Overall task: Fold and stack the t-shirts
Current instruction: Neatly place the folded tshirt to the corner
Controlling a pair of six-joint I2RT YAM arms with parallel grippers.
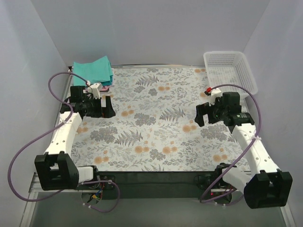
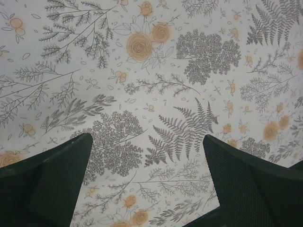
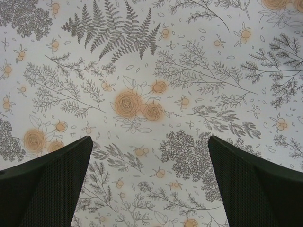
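The t-shirts lie folded in a stack at the table's far left corner. A sea-green shirt (image 1: pixel 92 70) is on top, a darker teal-blue one (image 1: pixel 110 75) shows along the stack's right edge, and a sliver of pink (image 1: pixel 106 85) peeks out beneath. My left gripper (image 1: pixel 107 106) hovers just in front of the stack, open and empty; its wrist view shows the left gripper (image 2: pixel 147 138) with only patterned cloth between the fingers. My right gripper (image 1: pixel 201 115) stands open and empty over the right half of the table; in its own view the right gripper (image 3: pixel 149 139) also frames bare tablecloth.
A white mesh basket (image 1: pixel 207 68) sits at the far right corner with nothing in it. A floral tablecloth (image 1: pixel 156 127) covers the table. Purple cables loop off both arms at the sides. Grey walls close in on three sides.
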